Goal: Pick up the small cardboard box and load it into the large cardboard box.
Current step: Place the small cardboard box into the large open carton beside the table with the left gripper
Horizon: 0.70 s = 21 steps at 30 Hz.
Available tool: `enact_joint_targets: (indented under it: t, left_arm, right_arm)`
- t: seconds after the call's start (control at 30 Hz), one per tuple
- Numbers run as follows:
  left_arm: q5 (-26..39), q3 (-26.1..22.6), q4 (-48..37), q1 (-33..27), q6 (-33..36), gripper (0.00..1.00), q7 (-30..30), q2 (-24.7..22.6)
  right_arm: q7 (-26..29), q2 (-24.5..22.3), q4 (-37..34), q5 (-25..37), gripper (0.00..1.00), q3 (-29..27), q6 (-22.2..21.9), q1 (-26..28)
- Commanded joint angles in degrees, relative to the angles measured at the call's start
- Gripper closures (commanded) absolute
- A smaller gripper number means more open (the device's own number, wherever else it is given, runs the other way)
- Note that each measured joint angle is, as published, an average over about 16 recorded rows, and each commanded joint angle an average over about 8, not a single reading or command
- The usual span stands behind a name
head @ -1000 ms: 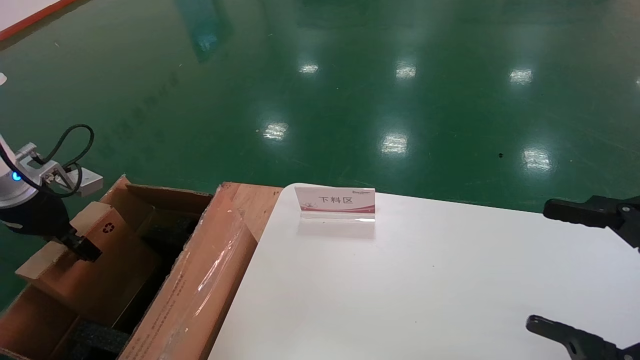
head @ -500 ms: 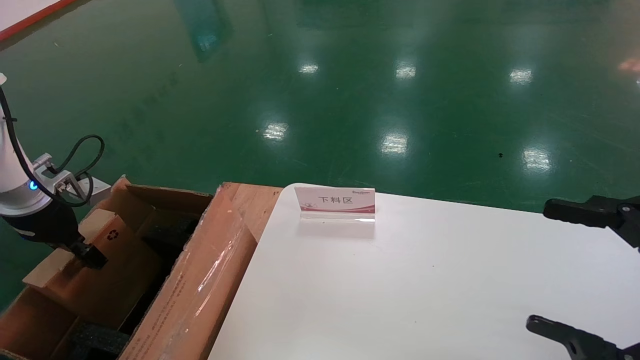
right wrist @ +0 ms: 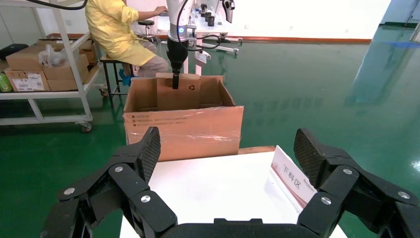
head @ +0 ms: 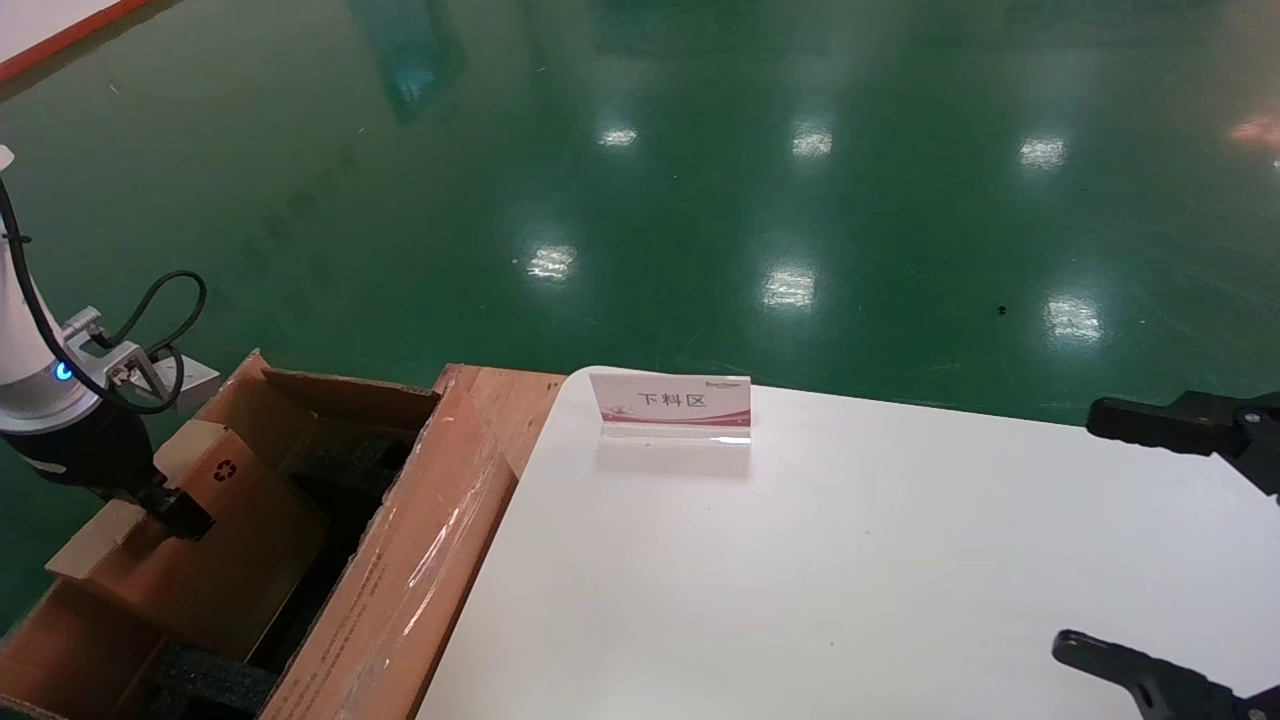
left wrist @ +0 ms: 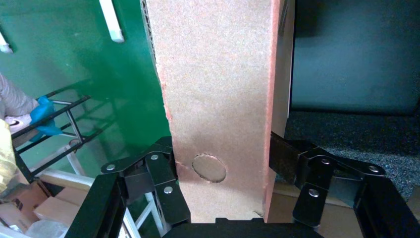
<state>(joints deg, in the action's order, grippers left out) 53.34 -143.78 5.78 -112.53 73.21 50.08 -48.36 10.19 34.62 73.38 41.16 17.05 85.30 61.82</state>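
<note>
The small cardboard box (head: pixel 220 540) is flat and brown with a recycling symbol. It stands tilted inside the open top of the large cardboard box (head: pixel 400 560), against black foam lining (head: pixel 340 470). My left gripper (head: pixel 185 520) is opening on its upper edge. In the left wrist view the fingers (left wrist: pixel 158 173) are on both sides of the small box (left wrist: pixel 218 74), which has a perforated circle. The right wrist view shows the left gripper (right wrist: pixel 174 82) on top of the small box (right wrist: pixel 185 94) in the large box (right wrist: pixel 183 129). My right gripper (head: pixel 1075 530) is open over the table's right edge, and it also shows in the right wrist view (right wrist: pixel 228 148).
The white table (head: pixel 800 580) carries a small sign stand (head: pixel 670 405) near its far edge. The large box stands on the green floor against the table's left side, with its taped flap up. A person in yellow (right wrist: pixel 119 29) sits behind it beside a shelf of cartons (right wrist: pixel 39 69).
My left gripper has shifted slightly right and down with the small box. The large box's far corner and taped flap have nudged to the right. The right arm has not moved.
</note>
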Motion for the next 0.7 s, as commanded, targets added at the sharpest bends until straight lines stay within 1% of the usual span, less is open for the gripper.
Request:
enact_joint_targets:
  t: [0.03,0.53,0.7]
  left_arm:
    - [0.01,-0.01,0.04,-0.05,0.01,0.0,-0.01,0.03]
    - [0.05,-0.01,0.15,-0.24,0.04,0.0,-0.01,0.06]
    - [-0.08,0.16,0.55,-1.12,0.01,0.0,-1.15,-0.18]
  right_arm:
    - [0.0,0.0,0.0,0.0,0.0,0.0,0.0,0.0]
    - [0.0,0.0,0.0,0.0,0.0,-0.02,-0.01,0.0]
    - [0.0,0.0,-0.02,0.0,0.0,-0.01,0.0,0.01]
